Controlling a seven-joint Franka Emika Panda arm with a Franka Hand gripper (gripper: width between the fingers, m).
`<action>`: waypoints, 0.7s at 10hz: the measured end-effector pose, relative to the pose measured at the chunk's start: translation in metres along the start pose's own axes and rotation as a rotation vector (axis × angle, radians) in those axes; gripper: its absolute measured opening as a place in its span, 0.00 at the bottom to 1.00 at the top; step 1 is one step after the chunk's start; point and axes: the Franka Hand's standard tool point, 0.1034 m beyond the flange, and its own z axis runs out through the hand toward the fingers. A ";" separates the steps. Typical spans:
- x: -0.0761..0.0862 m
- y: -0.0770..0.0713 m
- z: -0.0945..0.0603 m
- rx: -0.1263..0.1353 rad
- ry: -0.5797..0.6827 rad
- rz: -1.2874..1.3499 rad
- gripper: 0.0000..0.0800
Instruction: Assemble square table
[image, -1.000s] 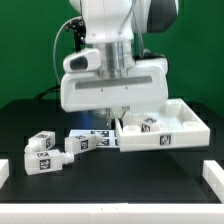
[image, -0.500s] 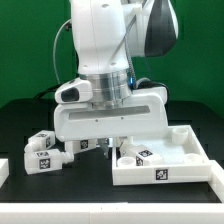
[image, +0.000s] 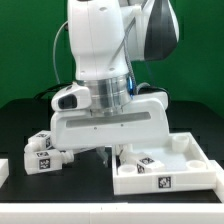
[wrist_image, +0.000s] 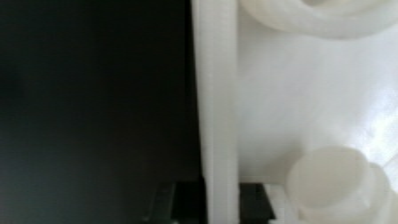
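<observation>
- Step in hand: you are repositioning the square slab. No leg is fitted yet, so by my reading the assembly is at an early stage.
- Gripper: narrow and clamped on the slab's raised rim. The wrist view shows a dark fingertip on either side of that wall, with no gap visible.
- Slab, location: on the black table at the exterior view's right, front wall toward the camera, held at the side nearest the arm. Whether it is lifted clear of the table or dragging on it, you cannot tell.
- Slab, contents: one loose leg lies inside, near the gripped side. Round corner sockets rise from the floor.
- Legs outside: an outer leg lies at the exterior view's left. A second leg lies just beside it, partly hidden by the hand.
- Next move, requirement: probably set the slab flat, open the jaws only once it rests, then go for a leg. Travel slowly, because the loose leg may slide or roll inside.
- Edges: a white piece sits at the frame's lower corner on the exterior view's left, well apart from the slab.
- Open room: there is bare table between the outside legs and the slab, and more in front of those legs.
</observation>
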 end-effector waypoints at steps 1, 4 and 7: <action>0.018 -0.001 0.001 0.005 0.017 -0.037 0.06; 0.028 0.002 0.001 0.006 0.031 -0.075 0.06; 0.029 0.002 0.001 0.006 0.032 -0.074 0.06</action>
